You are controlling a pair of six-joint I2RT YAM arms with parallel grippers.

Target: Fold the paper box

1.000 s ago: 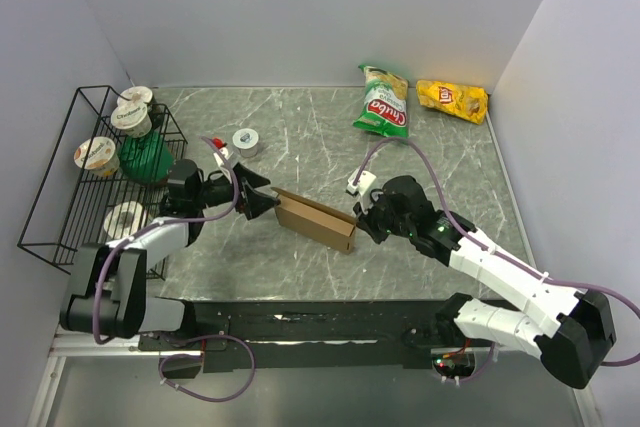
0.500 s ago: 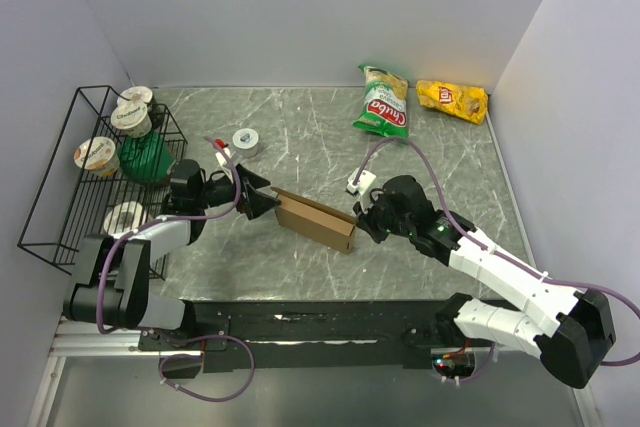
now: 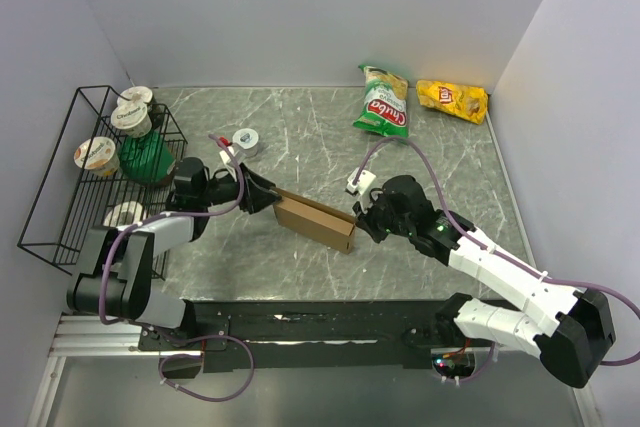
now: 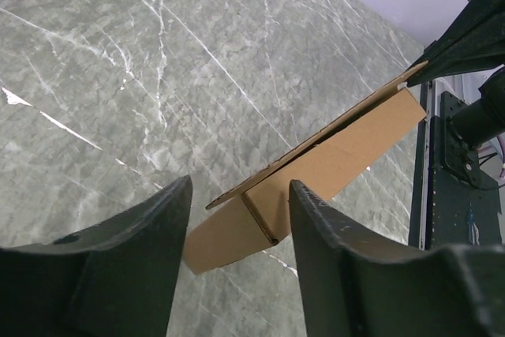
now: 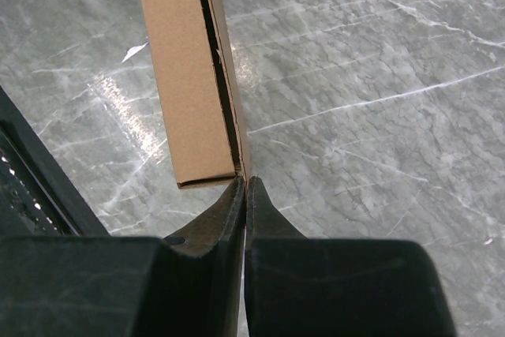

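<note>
paper box [image 3: 315,220]: mid-desk [image 3: 300,137], nearer the near edge | right gripper [image 3: 362,223]: jaws pinch its right-end flap | left gripper [image 3: 262,194]: has advanced onto the left end, jaws narrower, not touching | fold looks imminent

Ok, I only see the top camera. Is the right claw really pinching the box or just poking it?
Observer: Pinching. On the right wrist camera the right gripper is shut on a thin edge at one corner of the paper box.
Operator: Is the box closed up?
Observer: Not fully. That camera shows a dark slit running along its length.
Operator: And the left claw?
Observer: Its wrist camera shows the left gripper open, one finger on each side of the box's end. I can't tell whether they touch it.
</note>
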